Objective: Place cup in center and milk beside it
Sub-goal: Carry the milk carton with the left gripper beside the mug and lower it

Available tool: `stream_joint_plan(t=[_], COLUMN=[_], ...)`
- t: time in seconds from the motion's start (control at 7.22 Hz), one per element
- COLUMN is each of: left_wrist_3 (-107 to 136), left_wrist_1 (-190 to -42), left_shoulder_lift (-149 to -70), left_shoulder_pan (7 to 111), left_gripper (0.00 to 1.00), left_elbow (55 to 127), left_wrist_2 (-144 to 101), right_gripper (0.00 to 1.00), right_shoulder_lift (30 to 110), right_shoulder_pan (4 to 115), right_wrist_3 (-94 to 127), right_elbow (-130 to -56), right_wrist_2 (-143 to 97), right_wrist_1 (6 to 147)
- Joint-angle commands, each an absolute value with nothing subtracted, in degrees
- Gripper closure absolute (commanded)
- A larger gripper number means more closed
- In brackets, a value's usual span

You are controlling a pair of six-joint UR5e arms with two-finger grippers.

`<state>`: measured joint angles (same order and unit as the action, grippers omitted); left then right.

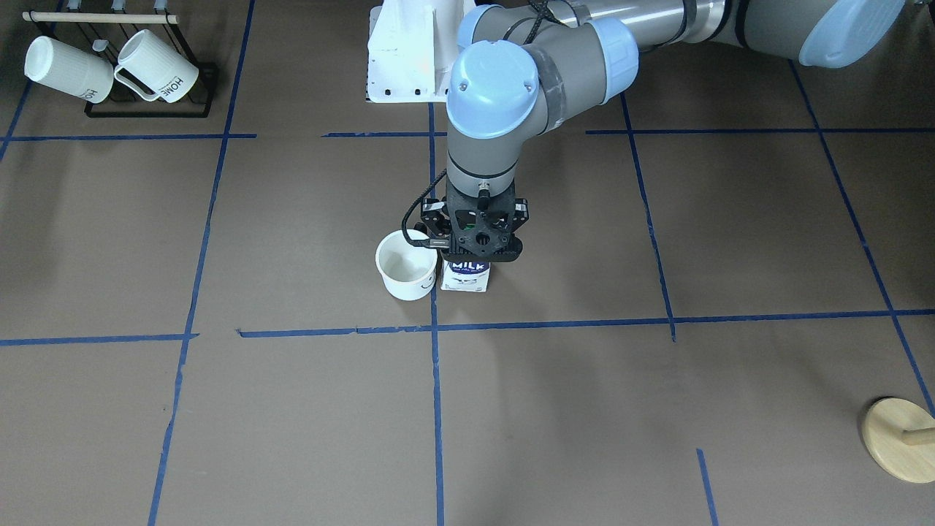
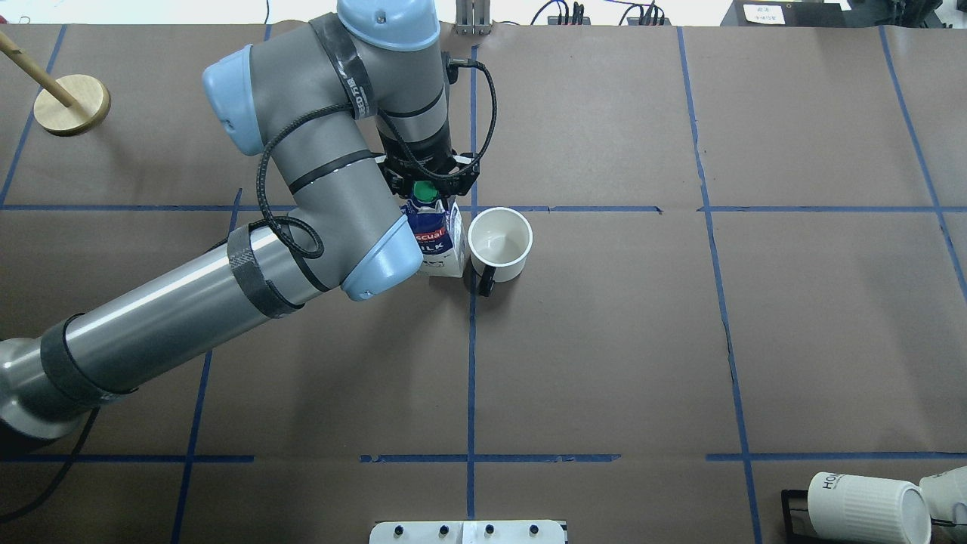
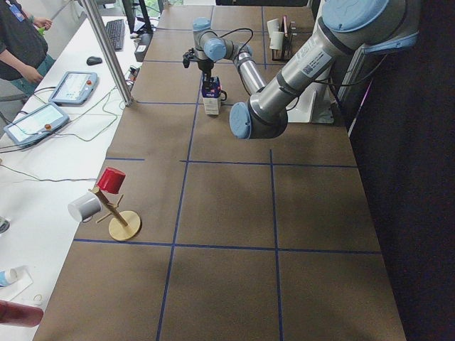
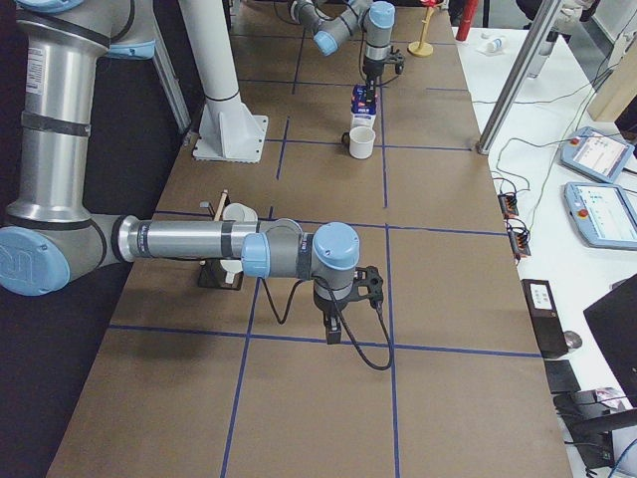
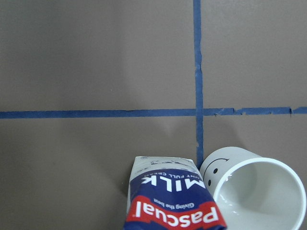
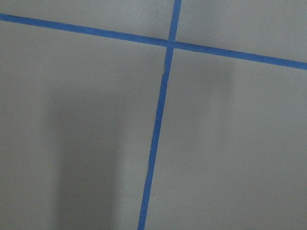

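Note:
The cup (image 1: pixel 405 264), a white mug with a black handle and smiley face, stands upright just by the tape crossing at the center (image 1: pixel 434 327). It also shows in the overhead view (image 2: pixel 498 243) and the left wrist view (image 5: pixel 254 191). The milk (image 1: pixel 465 277), a blue and white carton with a green cap, stands upright right beside the cup (image 2: pixel 440 242), (image 5: pixel 172 201). My left gripper (image 1: pixel 478 245) sits on the carton's top, opening to let go of it (image 2: pixel 427 185). My right gripper (image 4: pixel 353 299) hangs over bare table far from both; I cannot tell whether it is open.
A black rack with ribbed HOME mugs (image 1: pixel 109 69) stands in the corner on my right (image 2: pixel 869 499). A wooden stand (image 1: pixel 902 438) is at the far corner on my left (image 2: pixel 72 106). The white robot base (image 1: pixel 409 58) is at my near edge.

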<state>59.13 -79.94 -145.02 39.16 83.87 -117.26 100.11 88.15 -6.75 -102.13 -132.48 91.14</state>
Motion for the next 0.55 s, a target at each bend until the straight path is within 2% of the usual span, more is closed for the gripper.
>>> stream_joint_plan(t=[0.0, 0.42], left_wrist_3=[58.9, 58.3], left_wrist_1=[-79.9, -77.4], left_shoulder_lift=[-145.1, -145.0], left_shoulder_pan=[38.7, 40.0], left_gripper=[0.0, 0.0], left_elbow=[84.1, 87.8], left_wrist_2=[-116.0, -116.4], right_gripper=[0.0, 0.0], right_shoulder_lift=[100.1, 100.1], right_shoulder_pan=[88.2, 88.2], right_wrist_3=[-6.7, -6.8], right_elbow=[-102.1, -102.1], right_wrist_2=[-132.5, -132.5], right_wrist_1=[91.1, 91.1])
